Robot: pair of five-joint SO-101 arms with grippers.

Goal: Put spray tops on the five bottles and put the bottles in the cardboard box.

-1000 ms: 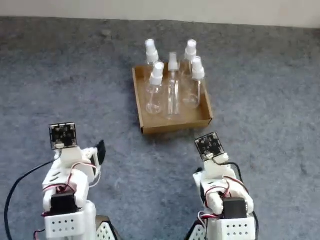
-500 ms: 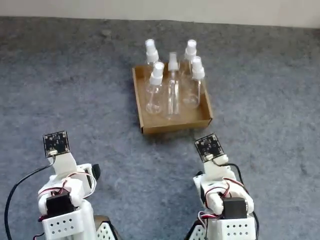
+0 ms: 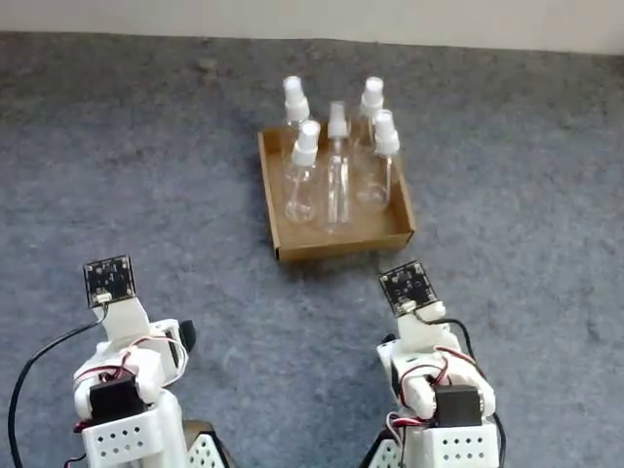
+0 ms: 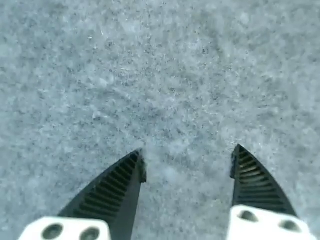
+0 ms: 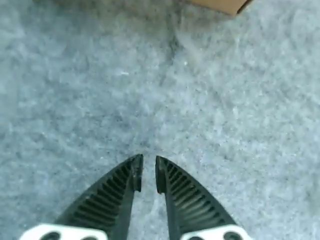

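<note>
Nearest, at the table's near edge, both arms sit folded back. The left gripper [image 4: 188, 152] hangs over bare grey carpeted table [image 3: 146, 175] with its black ribbed fingers spread wide and nothing between them. The right gripper [image 5: 148, 159] has its fingers drawn almost together, also empty.

Farther out, towards the middle of the far edge, lies the shallow brown cardboard box [image 3: 336, 249]. Its near right corner is straight ahead of the right arm's fingers, so that arm is the nearer of the two; the left arm is well apart and off to the side.

Inside the box, four clear plastic bottles [image 3: 300, 190] stand upright, long axes vertical, and a fifth lies flat in the middle, each wearing a white spray top [image 3: 308, 136]. The far pair appears to stand against the box's far wall. By my judgement nothing is left to grasp.
</note>
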